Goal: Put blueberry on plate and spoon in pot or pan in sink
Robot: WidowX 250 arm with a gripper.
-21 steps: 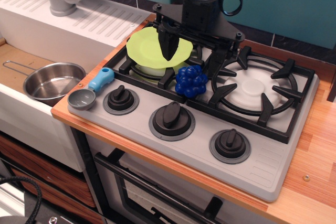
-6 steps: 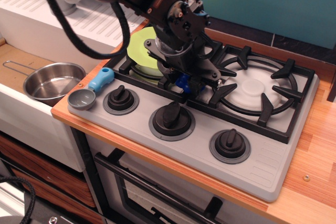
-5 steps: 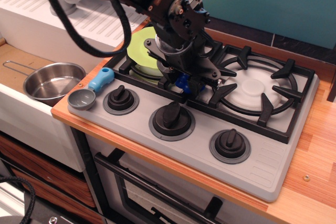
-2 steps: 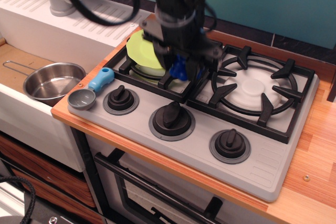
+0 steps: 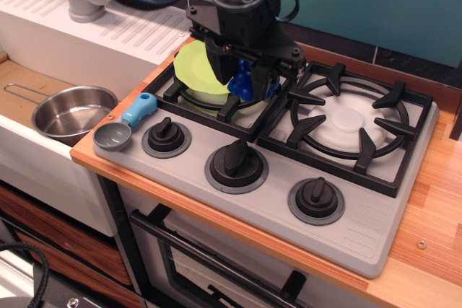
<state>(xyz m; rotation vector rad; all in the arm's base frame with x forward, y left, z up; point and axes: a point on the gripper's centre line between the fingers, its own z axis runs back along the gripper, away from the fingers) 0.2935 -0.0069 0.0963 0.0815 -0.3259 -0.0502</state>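
Arm reaches down from above, wrist tilted over left burner. Gripper (image 5: 243,81) fingers clamped on blueberry (image 5: 247,84), held between black fingers, raised just above right edge of plate (image 5: 193,68).

The arm comes in from twelve o'clock, wrist tilted off straight down. Its gripper (image 5: 244,83) has black fingers (image 5: 219,71) clamped on the blueberry (image 5: 245,83), held aloft.
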